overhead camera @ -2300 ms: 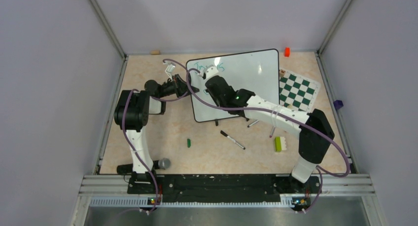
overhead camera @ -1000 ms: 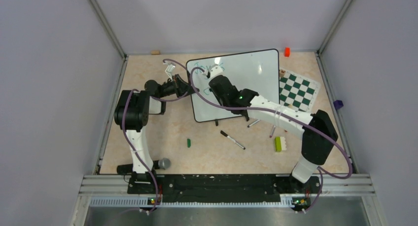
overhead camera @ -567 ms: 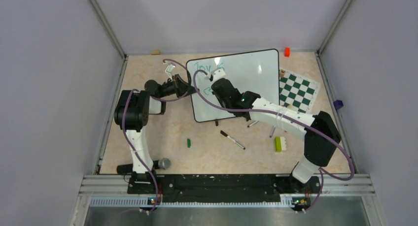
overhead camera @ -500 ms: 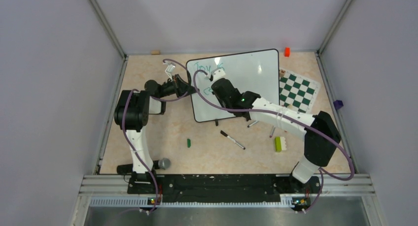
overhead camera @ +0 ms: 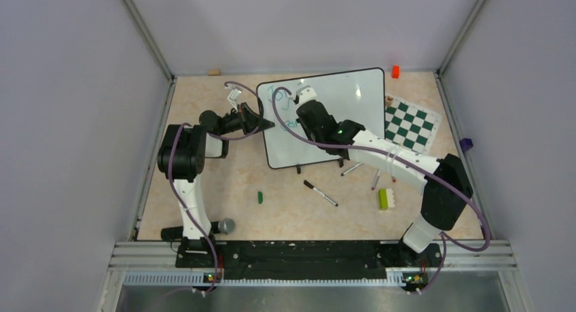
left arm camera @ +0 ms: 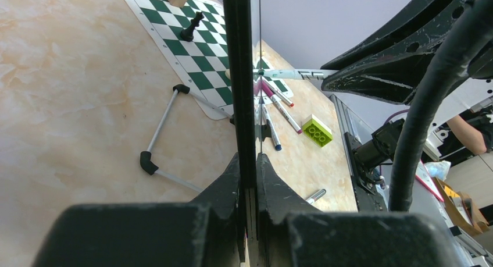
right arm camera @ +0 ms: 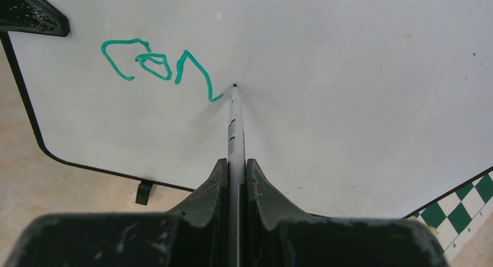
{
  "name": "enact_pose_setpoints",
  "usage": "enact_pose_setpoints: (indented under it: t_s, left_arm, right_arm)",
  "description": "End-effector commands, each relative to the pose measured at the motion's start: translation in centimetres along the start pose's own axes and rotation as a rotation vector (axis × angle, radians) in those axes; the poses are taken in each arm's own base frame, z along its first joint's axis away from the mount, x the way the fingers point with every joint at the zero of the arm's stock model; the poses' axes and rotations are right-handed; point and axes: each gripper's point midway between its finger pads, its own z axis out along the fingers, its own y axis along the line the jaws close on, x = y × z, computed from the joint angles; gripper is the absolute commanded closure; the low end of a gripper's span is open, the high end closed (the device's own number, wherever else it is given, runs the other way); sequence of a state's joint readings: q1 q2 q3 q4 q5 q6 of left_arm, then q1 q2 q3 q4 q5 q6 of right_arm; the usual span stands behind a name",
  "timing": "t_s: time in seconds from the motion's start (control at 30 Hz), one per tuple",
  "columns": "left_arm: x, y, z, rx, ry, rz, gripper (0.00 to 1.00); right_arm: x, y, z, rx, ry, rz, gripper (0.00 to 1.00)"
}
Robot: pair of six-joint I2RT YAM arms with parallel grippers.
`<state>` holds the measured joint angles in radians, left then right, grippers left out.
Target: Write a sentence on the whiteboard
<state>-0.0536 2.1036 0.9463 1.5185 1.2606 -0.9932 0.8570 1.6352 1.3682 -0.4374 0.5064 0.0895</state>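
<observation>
- The whiteboard (overhead camera: 346,108) lay at 12 o'clock of the table (overhead camera: 224,169), turned a little. Its right edge was just beside the chess mat (overhead camera: 411,125) at 2 o'clock.
- Our left gripper (left arm camera: 249,159) was clamped narrow on the board's thin black frame at its 9 o'clock edge, the frame running straight up between the fingers. We judged it was there to steady the board.
- Our right gripper (right arm camera: 235,165) was closed tight on the marker (right arm camera: 235,121), which pointed to 12 o'clock in the wrist view. Its teal tip was on or just above the white surface; we could not tell which.
- Of the sentence (right arm camera: 157,66), the wrist view showed three teal letters, "Con", at 10 o'clock from the tip, with the last stroke ending just beside it.
- From above, a first line beginning "Joy" sat in the board's 11 o'clock corner. Whatever followed it was hidden under the right arm.
- So we judged the writing well begun but not done — the second line broke off as a word fragment, with bare board toward 3 o'clock for the rest.
- Left to do, as far as we could see: finish that word, lift the tip away and let go of the frame.
- A spare pen (overhead camera: 320,193) and a green brick (overhead camera: 383,198) lay at 6 and 5 o'clock of the board — well apart from the work.
</observation>
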Motion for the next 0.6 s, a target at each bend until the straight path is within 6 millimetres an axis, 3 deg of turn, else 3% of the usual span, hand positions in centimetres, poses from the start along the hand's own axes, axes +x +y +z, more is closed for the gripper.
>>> enact_pose_setpoints:
  t_s: [0.0,0.23,0.57]
  left_arm:
    - [3.96,-2.02,0.04,0.157,0.167,0.175,1.00]
    - [3.97,-2.00,0.04,0.157,0.167,0.174,1.00]
    - [3.98,-1.98,0.04,0.157,0.167,0.173,1.00]
  right_arm:
    - [-4.14,-1.41,-1.81,-0.001,-0.102,0.064,1.00]
    - [-5.03,-1.05,-1.73,-0.028,-0.115,0.072,1.00]
    - [-4.66,-0.78,-0.83,-0.019,-0.097,0.058,1.00]
